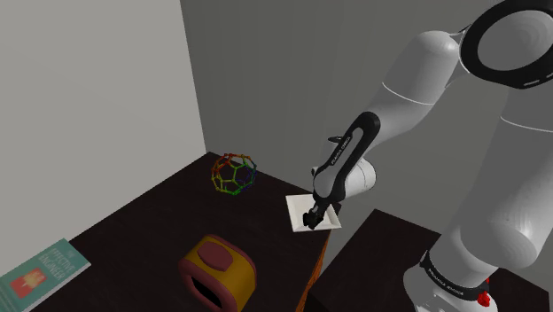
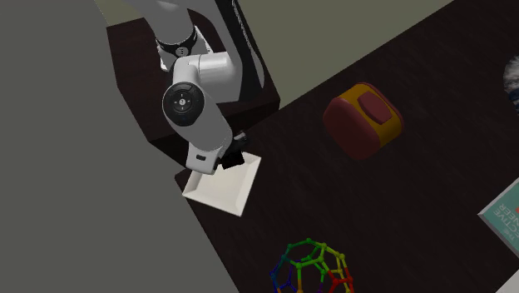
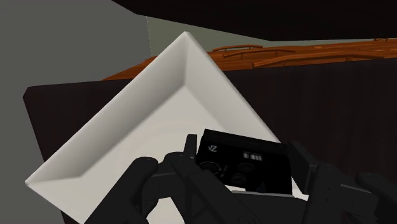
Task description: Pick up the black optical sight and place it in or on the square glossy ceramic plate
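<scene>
Gripper [image 3: 245, 153] seemingly around sight [image 3: 254, 167], above plate [image 3: 127, 140]

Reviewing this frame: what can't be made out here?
1. Whether the optical sight touches the white plate: the gripper covers the contact in the shoulder view, the arm in the second exterior view.
2. Title of the book: too small in the shoulder view, cut off by the second exterior view's edge.
</scene>
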{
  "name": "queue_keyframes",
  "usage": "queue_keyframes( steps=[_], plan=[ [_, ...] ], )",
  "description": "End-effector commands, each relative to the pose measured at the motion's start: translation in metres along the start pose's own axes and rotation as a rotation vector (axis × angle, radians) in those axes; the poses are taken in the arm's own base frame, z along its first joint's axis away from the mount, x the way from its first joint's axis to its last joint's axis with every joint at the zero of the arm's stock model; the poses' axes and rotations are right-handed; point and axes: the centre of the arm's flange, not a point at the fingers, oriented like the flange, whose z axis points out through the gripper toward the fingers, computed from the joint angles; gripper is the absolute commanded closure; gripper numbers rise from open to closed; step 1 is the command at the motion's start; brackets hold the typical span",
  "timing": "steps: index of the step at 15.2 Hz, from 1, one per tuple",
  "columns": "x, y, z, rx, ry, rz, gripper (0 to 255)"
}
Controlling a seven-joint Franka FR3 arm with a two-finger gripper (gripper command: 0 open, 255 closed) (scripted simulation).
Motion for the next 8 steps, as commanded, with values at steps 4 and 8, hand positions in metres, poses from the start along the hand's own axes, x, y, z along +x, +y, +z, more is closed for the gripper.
queue_keyframes(
  steps=[4, 8],
  plan=[
    [0.0, -0.002, -0.016, 0.0, 0.0, 0.0, 255],
    [0.001, -0.004, -0.037, 0.0, 0.0, 0.0, 255]
  ],
)
